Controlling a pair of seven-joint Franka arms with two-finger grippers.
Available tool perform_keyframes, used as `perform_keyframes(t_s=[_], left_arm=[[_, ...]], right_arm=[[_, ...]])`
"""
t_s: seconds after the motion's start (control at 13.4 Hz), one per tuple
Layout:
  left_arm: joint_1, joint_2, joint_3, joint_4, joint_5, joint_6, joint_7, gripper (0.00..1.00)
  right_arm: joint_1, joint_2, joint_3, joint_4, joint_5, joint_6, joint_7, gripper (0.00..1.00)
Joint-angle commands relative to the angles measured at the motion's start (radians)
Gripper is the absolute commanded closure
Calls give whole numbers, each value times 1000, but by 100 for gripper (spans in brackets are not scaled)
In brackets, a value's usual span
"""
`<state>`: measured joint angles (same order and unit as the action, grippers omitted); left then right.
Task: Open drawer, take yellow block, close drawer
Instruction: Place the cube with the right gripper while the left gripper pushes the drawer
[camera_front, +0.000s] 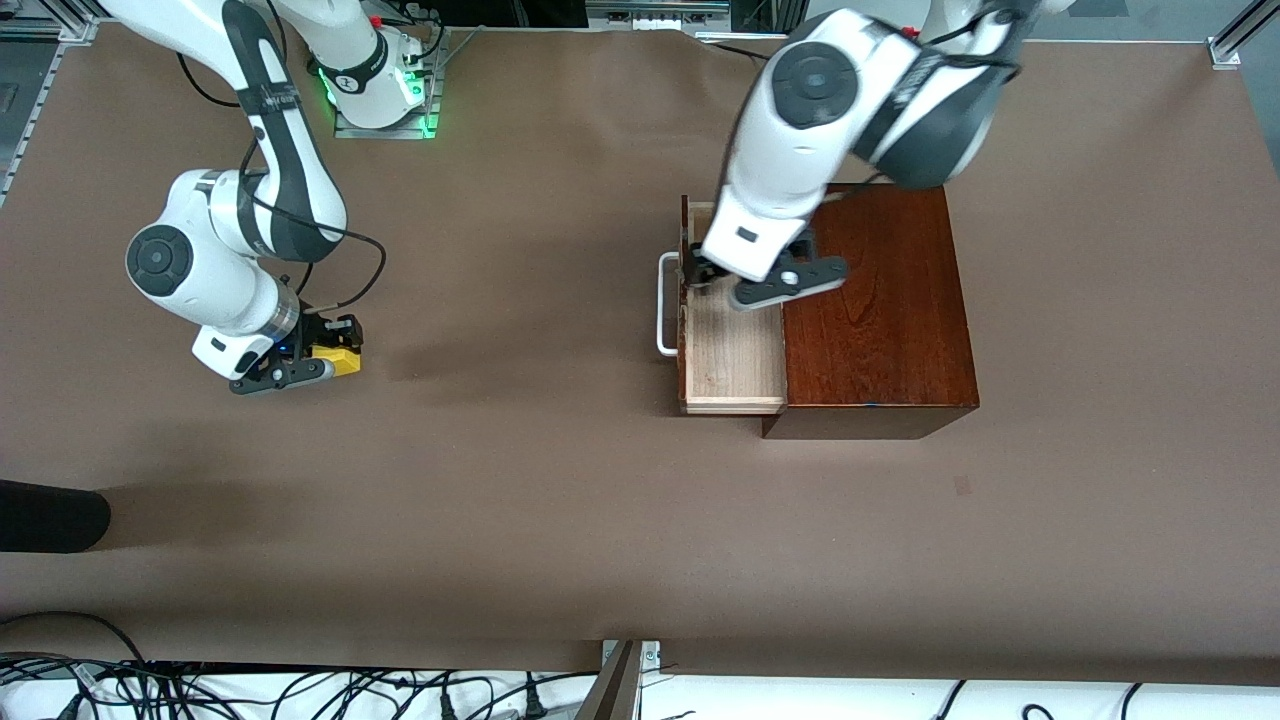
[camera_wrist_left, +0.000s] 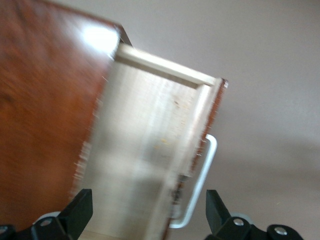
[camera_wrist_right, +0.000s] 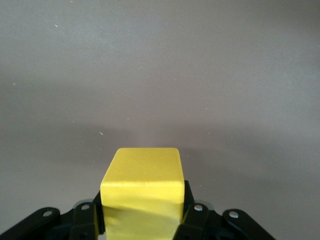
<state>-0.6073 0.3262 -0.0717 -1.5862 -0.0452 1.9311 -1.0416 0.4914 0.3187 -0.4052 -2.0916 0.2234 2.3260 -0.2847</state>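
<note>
The drawer (camera_front: 733, 352) of the reddish-brown wooden box (camera_front: 880, 300) stands pulled out, its pale inside bare where it shows. Its white bar handle (camera_front: 665, 312) faces the right arm's end of the table. My left gripper (camera_front: 697, 276) hangs open over the drawer's front edge. In the left wrist view its two fingers (camera_wrist_left: 80, 211) stand wide apart, with the drawer's front (camera_wrist_left: 200, 145) and handle (camera_wrist_left: 202, 187) between them, untouched. My right gripper (camera_front: 335, 357) is shut on the yellow block (camera_front: 340, 360), low over the brown table toward the right arm's end. The block (camera_wrist_right: 142, 192) fills the gap between the right gripper's fingers.
The brown table cover (camera_front: 520, 480) spreads wide between the two arms. A black object (camera_front: 50, 516) pokes in at the table's edge near the right arm's end. Cables (camera_front: 300, 690) lie along the edge nearest the front camera.
</note>
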Motion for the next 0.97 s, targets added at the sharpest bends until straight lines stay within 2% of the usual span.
perform_keyframes(t_s=[0.0,0.15,0.37,0.45,0.6,0.82,0.9], left_arm=[[-87,108,15,103,-19,11,-220,0],[-129,143,13,135,-21,25,-352,0],[-164,177,12,138,-21,70,-435,0],[-186,194,12,138,-19,100,-468,0],[-196,203,13,147,-18,108,-486,0],[-196,211,13,147,-16,114,-488,0],[-198,224,13,146,-16,144,-488,8]], right_arm=[[-8,46,-1,7,59,47,-56,100],[-8,74,-1,7,60,79,-62,100],[-8,91,0,7,85,87,-85,100],[-8,103,0,5,147,87,-97,100],[-10,125,0,5,190,89,-117,100],[-22,146,0,5,200,89,-110,100],[-25,154,-1,5,200,89,-110,100]])
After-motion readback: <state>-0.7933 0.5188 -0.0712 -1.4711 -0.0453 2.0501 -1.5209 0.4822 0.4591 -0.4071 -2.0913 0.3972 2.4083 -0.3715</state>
